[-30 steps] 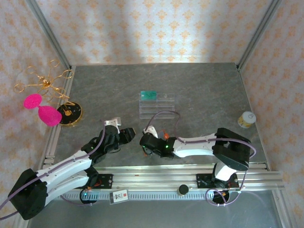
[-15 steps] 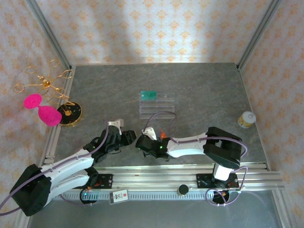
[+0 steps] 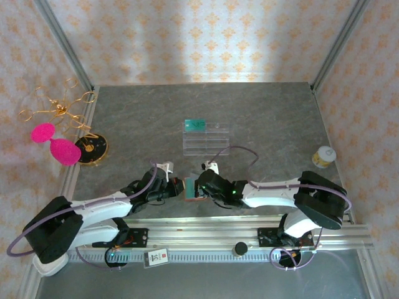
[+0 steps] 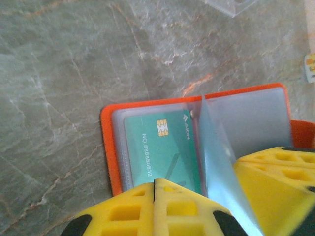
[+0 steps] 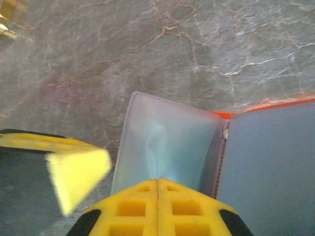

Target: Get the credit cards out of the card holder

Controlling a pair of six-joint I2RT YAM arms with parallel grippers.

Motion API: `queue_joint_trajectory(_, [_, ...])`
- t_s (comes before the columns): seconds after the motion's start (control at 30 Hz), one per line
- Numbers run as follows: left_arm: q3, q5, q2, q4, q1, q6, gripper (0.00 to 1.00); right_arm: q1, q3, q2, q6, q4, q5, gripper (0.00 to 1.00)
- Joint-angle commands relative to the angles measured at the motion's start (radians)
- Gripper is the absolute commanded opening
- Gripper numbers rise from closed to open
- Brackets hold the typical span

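Observation:
The orange card holder lies open near the table's front edge, its cover flat on the stone. A teal credit card sits in the left clear pocket. My left gripper is shut, its tips meeting over the near edge of that pocket. My right gripper is shut too, with its tips against a clear sleeve page that stands up from the spine. The two grippers flank the holder. The right fingers show beside the raised page.
A clear acrylic rack stands mid-table with a teal card in its back slot. A small jar sits at the right. A black-gold disc, pink shapes and a gold wire ornament are at the left wall.
Both grippers have closed and drawn together at the holder. The left arm reached right and lower. The right wrist shifted right, and the holder now lies open between them.

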Motion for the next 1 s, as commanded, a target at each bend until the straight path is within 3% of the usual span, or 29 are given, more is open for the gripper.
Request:
queue_joint_trajectory(0.0, [0.058, 0.025, 0.057, 0.075, -0.029, -0.002, 0.00, 0.000, -0.021, -0.032, 0.049, 0.059, -0.010, 0.00])
queue_joint_trajectory(0.1, [0.099, 0.033, 0.118, 0.099, -0.054, -0.002, 0.00, 0.000, -0.024, -0.039, 0.064, 0.042, 0.008, 0.00])
queue_joint_trajectory(0.13, [0.111, 0.037, 0.135, 0.102, -0.061, -0.001, 0.00, 0.000, -0.026, -0.049, 0.073, 0.031, 0.024, 0.04])
queue_joint_trajectory(0.2, [0.145, 0.042, 0.173, 0.104, -0.080, 0.005, 0.00, 0.000, -0.040, -0.091, 0.098, 0.007, 0.069, 0.27])
queue_joint_trajectory(0.27, [0.174, 0.049, 0.212, 0.103, -0.100, 0.011, 0.00, 0.000, -0.058, -0.148, 0.115, -0.034, 0.133, 0.33])
queue_joint_trajectory(0.5, [0.272, 0.100, 0.419, 0.120, -0.138, 0.020, 0.00, -0.002, -0.123, -0.309, 0.104, -0.126, 0.230, 0.24])
queue_joint_trajectory(0.8, [0.295, 0.101, 0.471, 0.117, -0.140, 0.012, 0.00, -0.074, -0.191, -0.224, 0.077, 0.026, -0.001, 0.06])
queue_joint_trajectory(0.97, [0.276, 0.082, 0.433, 0.106, -0.140, 0.011, 0.00, -0.135, -0.236, -0.132, 0.124, 0.039, -0.027, 0.03])
